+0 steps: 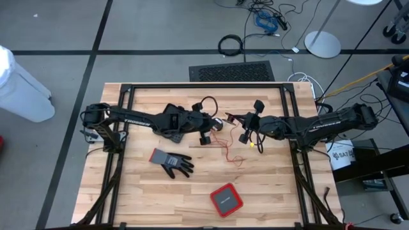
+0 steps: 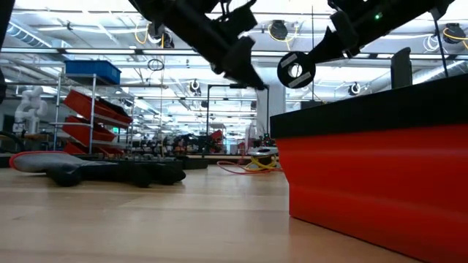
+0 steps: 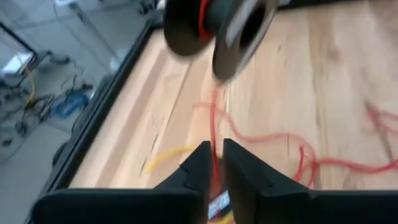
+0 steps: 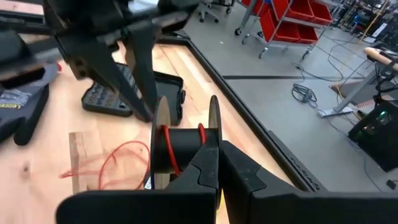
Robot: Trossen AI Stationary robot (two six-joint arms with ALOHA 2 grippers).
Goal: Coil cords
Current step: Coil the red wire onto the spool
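Note:
A black spool (image 4: 180,144) with the red cord (image 4: 166,146) wound on its hub hangs above the table's middle, and my right gripper (image 4: 217,167) is shut on it. From the spool (image 3: 217,25) the red cord (image 3: 213,124) runs down into the narrow gap between the fingers of my left gripper (image 3: 214,163), which stands slightly open just left of the spool. Whether those fingers touch the cord, I cannot tell. The rest of the red cord (image 1: 230,152) lies loose on the wood. A piece of yellow cord (image 3: 165,158) lies beside it. My right gripper pinches the rim of one spool flange (image 4: 213,127) between its two fingers, coming nearly level from the table's right side. The spool is lifted clear of the table (image 2: 295,70), its axis roughly level.
A grey glove (image 1: 171,161) lies left of centre. A red box (image 1: 226,199) sits near the front edge. Black frame rails (image 1: 204,85) border the table. A black mat (image 1: 231,71) and a cable ring (image 1: 231,45) lie on the floor beyond the far edge.

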